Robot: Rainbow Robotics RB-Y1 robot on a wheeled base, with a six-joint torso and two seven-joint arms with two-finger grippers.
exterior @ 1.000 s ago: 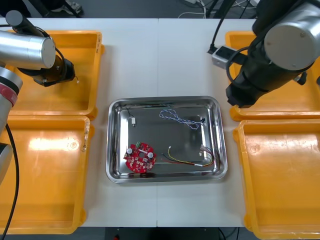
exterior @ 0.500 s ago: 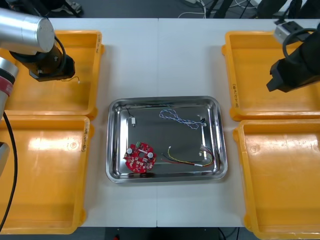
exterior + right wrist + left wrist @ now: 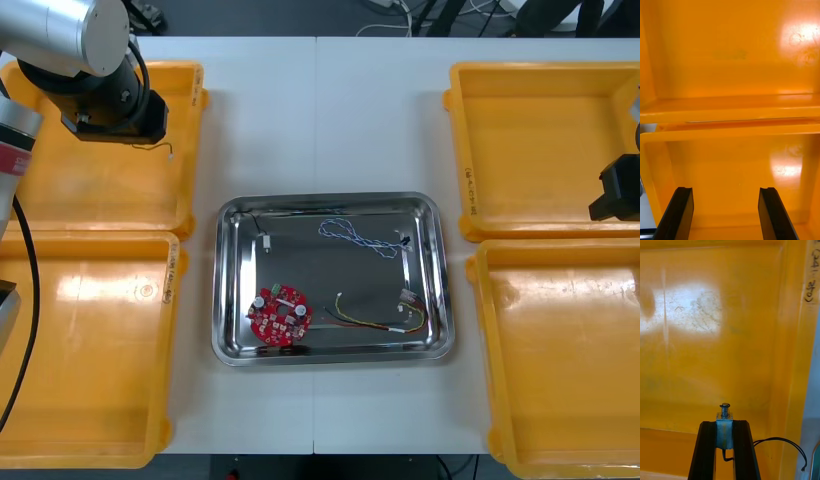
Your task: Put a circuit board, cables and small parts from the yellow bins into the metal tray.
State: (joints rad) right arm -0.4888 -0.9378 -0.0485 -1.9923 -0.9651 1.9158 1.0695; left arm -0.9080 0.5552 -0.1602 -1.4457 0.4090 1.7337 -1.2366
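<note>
Handwritten black marks [image 3: 810,285] on the rim of the far left yellow bin [image 3: 90,190]; too scrawled to read. Light table [image 3: 320,120] w/ centre seam, dark floor [image 3: 300,15] beyond its far edge. Left gripper [image 3: 724,424] is over that bin, fingers clamped on a small metal part [image 3: 724,415] w/ a thin black wire [image 3: 784,444] trailing. The wrist view shows the grip, the front view the dangling wire. Right gripper [image 3: 725,192] has fingers apart, nothing btwn them, over the right yellow bins [image 3: 540,130]. Metal tray [image 3: 228,290] holds a red circuit board [image 3: 280,313], blue-white cable [image 3: 355,235] and red-yellow cable [image 3: 375,318].

A light table [image 3: 330,120] meets dark floor [image 3: 280,15] beyond its far edge.
</note>
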